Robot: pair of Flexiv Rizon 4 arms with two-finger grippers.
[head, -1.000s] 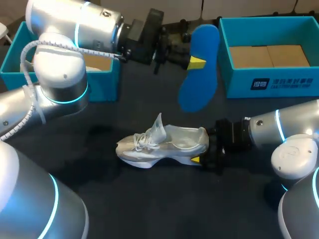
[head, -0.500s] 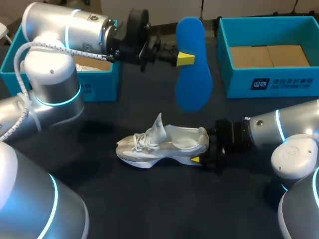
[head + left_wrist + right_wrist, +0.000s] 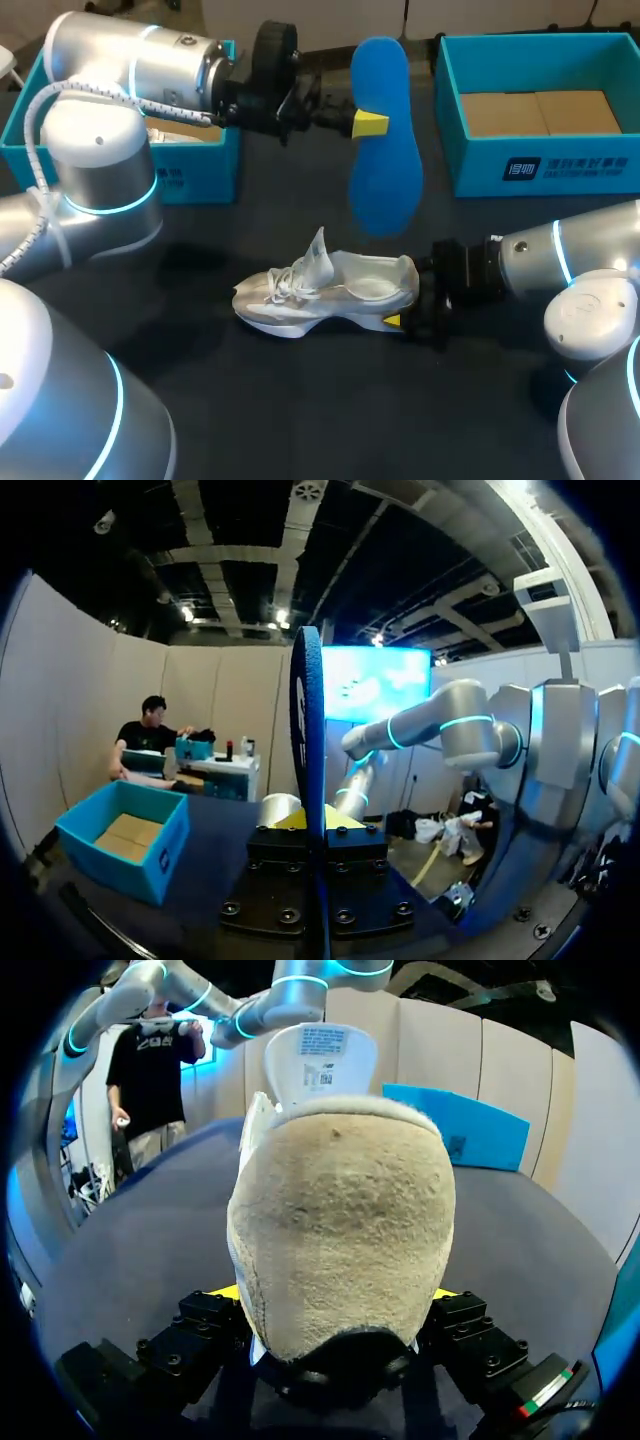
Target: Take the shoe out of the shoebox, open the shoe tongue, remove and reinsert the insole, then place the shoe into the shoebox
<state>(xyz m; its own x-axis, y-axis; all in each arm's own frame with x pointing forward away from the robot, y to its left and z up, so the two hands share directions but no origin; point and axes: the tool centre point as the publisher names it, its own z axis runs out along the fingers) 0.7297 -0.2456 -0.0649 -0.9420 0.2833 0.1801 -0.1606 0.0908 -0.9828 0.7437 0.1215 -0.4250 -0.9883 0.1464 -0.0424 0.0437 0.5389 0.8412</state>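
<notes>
A white shoe (image 3: 325, 290) lies on its sole on the dark table, toe to the left, with its tongue (image 3: 318, 250) pulled up. My right gripper (image 3: 405, 305) is shut on the shoe's heel. In the right wrist view the heel (image 3: 340, 1240) fills the gap between the fingers, and the upright tongue (image 3: 320, 1060) shows beyond it. My left gripper (image 3: 368, 123) is shut on a blue insole (image 3: 385, 140) and holds it in the air above and behind the shoe. The insole hangs nearly upright. In the left wrist view the insole (image 3: 308, 730) appears edge-on between the left gripper's (image 3: 318, 825) fingers.
An open blue shoebox (image 3: 560, 170) with a cardboard floor stands at the back right, also seen as the box (image 3: 125, 835) in the left wrist view. A second blue box (image 3: 200, 175) sits at the back left, under my left arm.
My left arm has carried the insole a little to the left and turned it more upright. The shoe and my right gripper have not moved.
</notes>
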